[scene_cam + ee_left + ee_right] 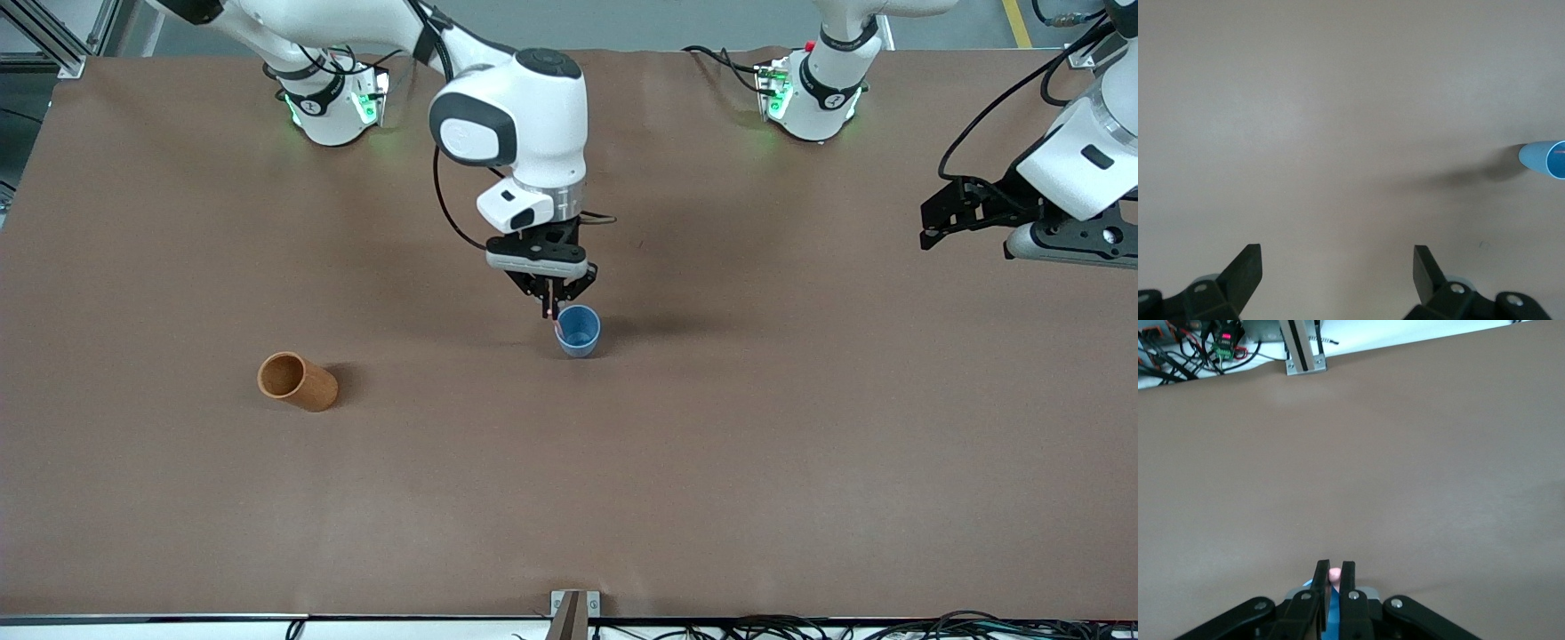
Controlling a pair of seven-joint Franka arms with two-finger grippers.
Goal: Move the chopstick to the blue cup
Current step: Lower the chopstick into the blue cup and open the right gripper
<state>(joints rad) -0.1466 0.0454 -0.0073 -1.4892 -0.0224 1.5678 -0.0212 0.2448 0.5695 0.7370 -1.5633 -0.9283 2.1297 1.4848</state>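
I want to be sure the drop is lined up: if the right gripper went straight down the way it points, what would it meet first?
Most likely the blue cup. The right gripper, shut on the chopstick, hangs over the cup's rim on the right arm's side; whether it would strike the rim or enter is unclear.

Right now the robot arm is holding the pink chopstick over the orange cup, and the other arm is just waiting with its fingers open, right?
Not quite. The right gripper is shut on the chopstick over the blue cup, not the orange cup, which stands apart toward the right arm's end of the table; the front view shows it. The left gripper does wait, open.
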